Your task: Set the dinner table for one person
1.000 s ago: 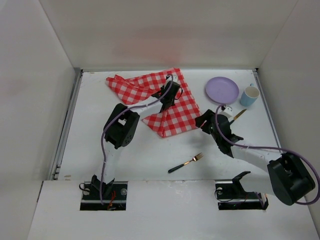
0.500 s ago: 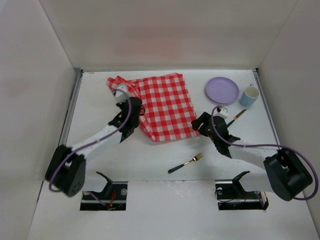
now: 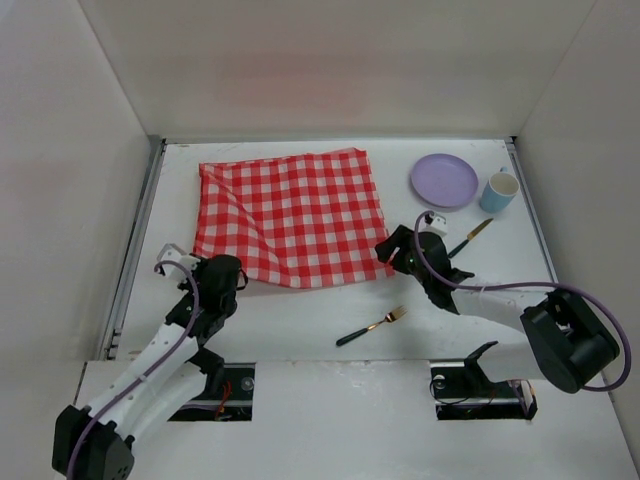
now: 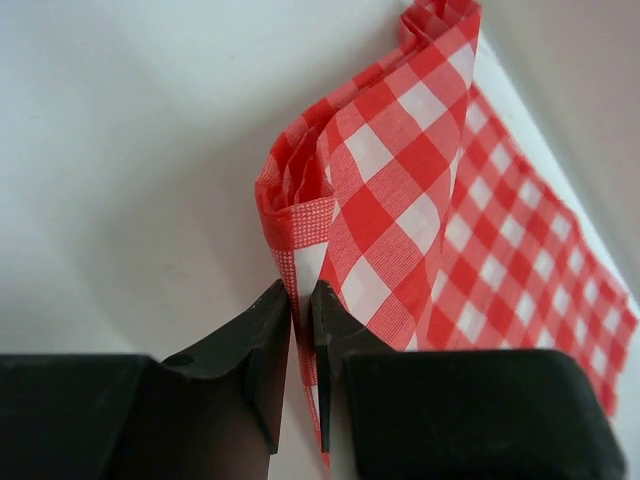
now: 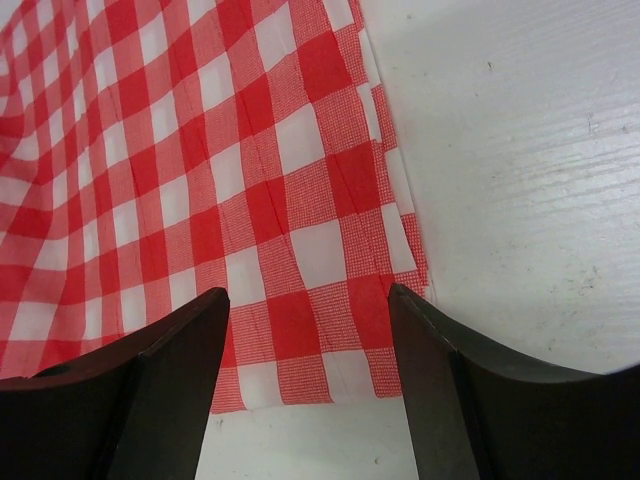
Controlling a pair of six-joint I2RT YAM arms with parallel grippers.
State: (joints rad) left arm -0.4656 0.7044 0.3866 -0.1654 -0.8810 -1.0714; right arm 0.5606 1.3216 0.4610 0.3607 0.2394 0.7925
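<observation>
A red-and-white checked cloth lies spread almost flat on the white dinner table. My left gripper is at the cloth's near-left corner. In the left wrist view the gripper is shut on the cloth's folded edge, which rises bunched in front of the fingers. My right gripper hovers at the near-right corner. In the right wrist view it stands open, fingers straddling the cloth corner without touching it.
A lilac plate and a blue-and-white cup stand at the back right. A knife lies partly hidden behind the right arm. A gold fork with a dark handle lies near the front edge. White walls surround the table.
The left arm has swung from the cloth's middle to the near left, dragging a corner with it, so the crumpled cloth now lies spread. The right gripper edged left to the near-right corner.
</observation>
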